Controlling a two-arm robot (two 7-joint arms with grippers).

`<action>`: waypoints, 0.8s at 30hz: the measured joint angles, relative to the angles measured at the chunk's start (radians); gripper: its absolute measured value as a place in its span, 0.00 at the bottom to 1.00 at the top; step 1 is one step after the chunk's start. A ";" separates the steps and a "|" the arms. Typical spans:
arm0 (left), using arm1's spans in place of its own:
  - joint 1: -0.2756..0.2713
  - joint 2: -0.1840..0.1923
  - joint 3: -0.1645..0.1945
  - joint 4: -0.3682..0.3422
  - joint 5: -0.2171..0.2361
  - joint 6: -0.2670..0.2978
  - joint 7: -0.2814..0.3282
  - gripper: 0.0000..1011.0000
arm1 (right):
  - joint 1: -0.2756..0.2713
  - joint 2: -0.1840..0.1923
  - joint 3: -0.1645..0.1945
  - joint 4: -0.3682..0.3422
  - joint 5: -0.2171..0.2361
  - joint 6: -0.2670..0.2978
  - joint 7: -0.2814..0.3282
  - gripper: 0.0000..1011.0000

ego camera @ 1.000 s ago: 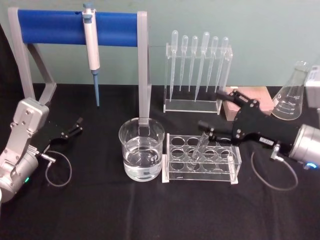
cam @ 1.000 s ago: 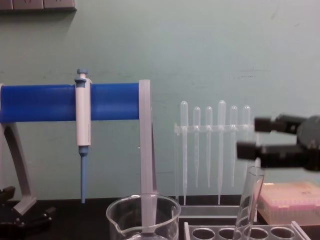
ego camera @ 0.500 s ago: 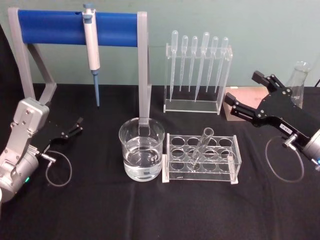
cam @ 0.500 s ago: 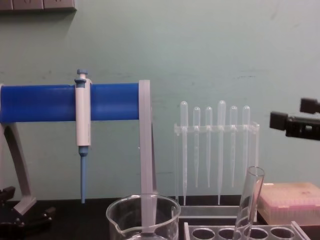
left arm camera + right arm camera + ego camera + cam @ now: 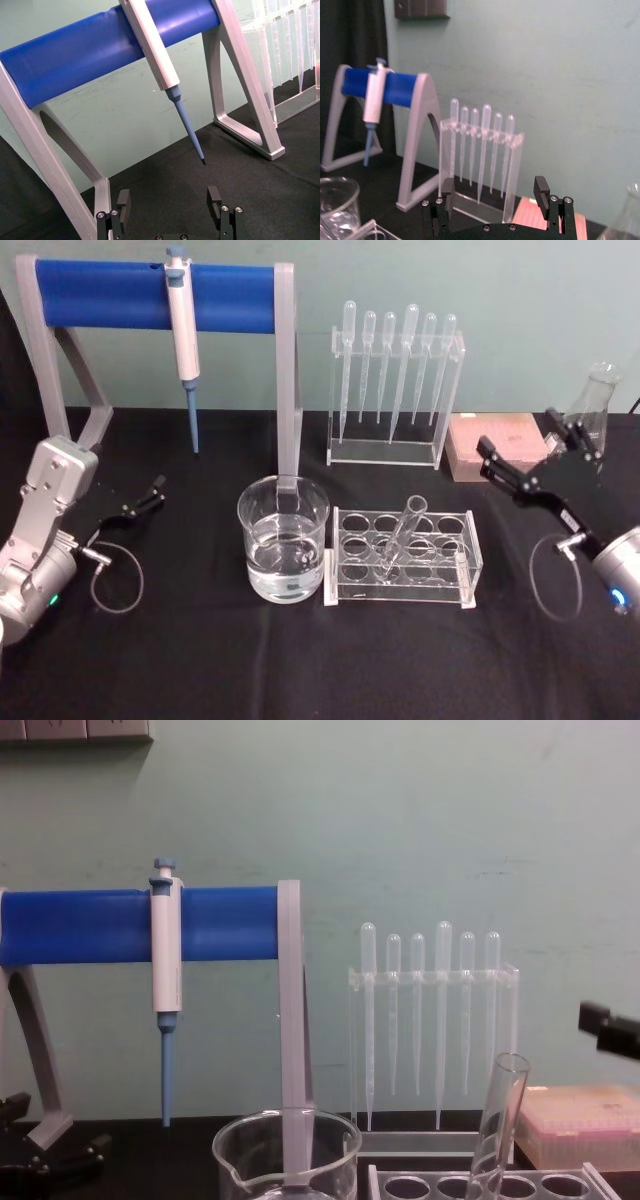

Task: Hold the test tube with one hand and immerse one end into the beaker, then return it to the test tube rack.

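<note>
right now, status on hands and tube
Right hand open, empty, right of rack. Left hand open, parked. Test tube leaning in rack, beside beaker.

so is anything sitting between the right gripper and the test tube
Nothing visible does. The right gripper, open, is off to the right of the clear rack, and the test tube leans in one of its holes. Between them lies bare black tabletop. The pink box sits farther back, off that line.

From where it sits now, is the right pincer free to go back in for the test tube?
Probably yes. The right pincer is open, off to the rack's right, and the test tube leans out of the rack with nothing between them.
</note>
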 joint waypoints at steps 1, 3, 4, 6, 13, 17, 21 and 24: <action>0.000 0.000 0.000 0.000 0.000 0.000 0.000 0.99 | -0.004 -0.010 -0.002 0.009 -0.015 0.000 -0.012 0.99; 0.000 0.000 0.000 0.000 0.000 0.000 0.000 0.99 | -0.008 -0.022 -0.004 0.018 -0.031 0.002 -0.022 0.99; 0.000 0.000 0.000 0.000 0.000 0.000 0.000 0.99 | -0.009 -0.026 -0.005 0.022 -0.035 0.004 -0.024 0.99; 0.000 0.000 0.000 0.000 0.000 0.000 0.000 0.99 | -0.010 -0.031 -0.006 0.028 -0.042 0.007 -0.024 0.99; 0.000 0.000 0.000 0.000 0.000 0.000 0.000 0.99 | -0.015 -0.042 0.002 0.043 -0.053 0.014 -0.006 0.99; 0.000 0.000 0.000 0.000 0.000 0.000 0.000 0.99 | -0.016 -0.043 0.004 0.046 -0.050 0.011 0.002 0.99; 0.000 0.000 0.000 0.000 0.000 0.000 0.000 0.99 | -0.016 -0.043 0.004 0.045 -0.050 0.011 0.000 0.99; 0.000 0.000 0.000 0.000 0.000 0.000 0.000 0.99 | -0.016 -0.043 0.003 0.044 -0.051 0.012 -0.002 0.99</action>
